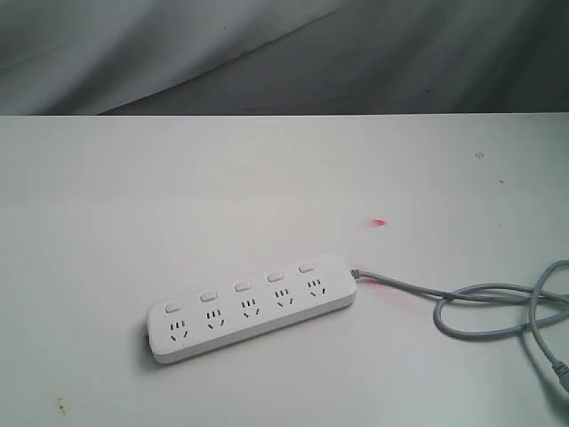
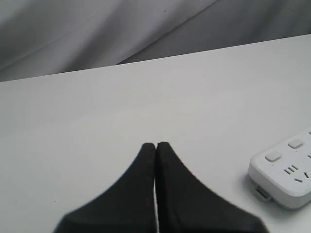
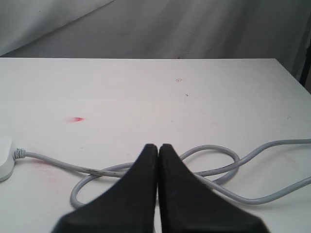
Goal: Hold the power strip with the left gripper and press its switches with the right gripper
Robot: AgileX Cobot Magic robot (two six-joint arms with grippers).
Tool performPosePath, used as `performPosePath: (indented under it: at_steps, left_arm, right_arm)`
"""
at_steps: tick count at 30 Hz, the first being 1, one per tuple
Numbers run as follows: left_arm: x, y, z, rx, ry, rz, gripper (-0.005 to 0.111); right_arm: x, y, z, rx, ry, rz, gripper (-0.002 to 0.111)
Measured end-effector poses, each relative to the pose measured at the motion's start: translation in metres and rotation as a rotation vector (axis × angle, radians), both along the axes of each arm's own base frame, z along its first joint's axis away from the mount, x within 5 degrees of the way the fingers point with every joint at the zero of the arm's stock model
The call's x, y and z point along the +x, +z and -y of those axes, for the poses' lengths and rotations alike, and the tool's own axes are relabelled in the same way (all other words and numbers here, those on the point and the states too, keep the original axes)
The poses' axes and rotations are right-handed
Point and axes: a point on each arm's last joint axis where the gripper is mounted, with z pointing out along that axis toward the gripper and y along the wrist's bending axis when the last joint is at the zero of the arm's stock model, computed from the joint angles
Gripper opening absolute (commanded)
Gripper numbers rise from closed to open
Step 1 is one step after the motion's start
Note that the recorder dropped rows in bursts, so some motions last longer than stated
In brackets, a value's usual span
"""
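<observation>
Nearest, the left gripper (image 2: 155,145) and right gripper (image 3: 158,146) each have fingers pressed together, gripping nothing, apparently idle. The power strip (image 1: 253,307) lies flat on the table (image 1: 133,196), eight to two o'clock, switches (image 1: 242,286) up for pressing; its cord (image 1: 400,285) loops toward three.

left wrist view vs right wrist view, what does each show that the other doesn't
Only the left wrist view: the shut left gripper, plus two switches and a socket at the power strip's free end.
Only the right wrist view: the shut right gripper, the looped cord and a red mark.
Both: the white table, the grey cloth behind it, and part of the power strip.
</observation>
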Motion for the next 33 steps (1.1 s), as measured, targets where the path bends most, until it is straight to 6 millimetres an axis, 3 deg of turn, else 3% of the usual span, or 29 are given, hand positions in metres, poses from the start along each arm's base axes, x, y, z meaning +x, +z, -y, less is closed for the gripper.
performPosePath:
  at_steps: [25,29,31,33]
  left_arm:
    - [0.0,0.0,0.0,0.0,0.0,0.0,0.001]
    - [0.005,-0.002,0.0,0.003,0.0,-0.073,0.001]
    - [0.012,0.011,0.0,0.015,0.001,-0.132,0.001]
    - [0.023,0.037,0.0,0.02,0.001,-0.139,0.001]
  right_arm:
    - [0.0,0.0,0.0,0.0,0.0,0.0,0.0]
    - [0.0,0.0,0.0,0.0,0.0,0.0,0.0]
    - [0.0,0.0,0.0,0.0,0.0,0.0,0.0]
    - [0.0,0.0,0.0,0.0,0.0,0.0,0.0]
